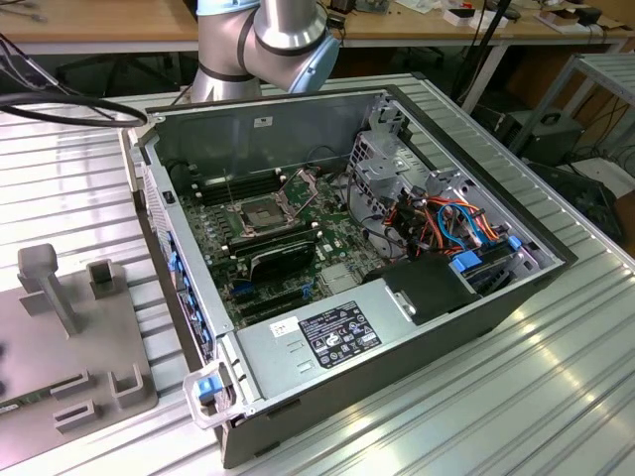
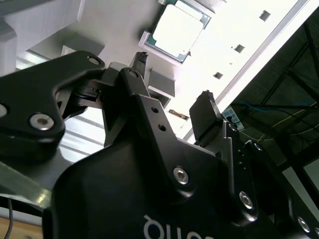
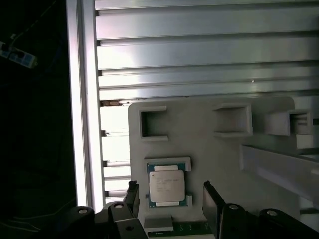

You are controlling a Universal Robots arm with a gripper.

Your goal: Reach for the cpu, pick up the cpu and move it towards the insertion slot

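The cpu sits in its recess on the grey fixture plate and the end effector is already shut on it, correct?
No. The cpu does sit in its recess on the grey fixture plate, but the end effector is open, short of the chip and not touching it; the second wrist view shows this.

Robotics lab or test workshop. I work over a ribbed aluminium table point(image 1: 556, 397) carrying an open computer case point(image 1: 298, 119), its motherboard point(image 1: 342, 223) bare. A grey fixture plate point(image 3: 209, 144) holds the cpu point(image 3: 167, 185) in a nest. Behind are wooden workbenches point(image 1: 99, 22) with clutter, loose black cables point(image 1: 60, 107) and a metal rack point(image 1: 607, 74). My arm point(image 1: 268, 40) rises behind the case.
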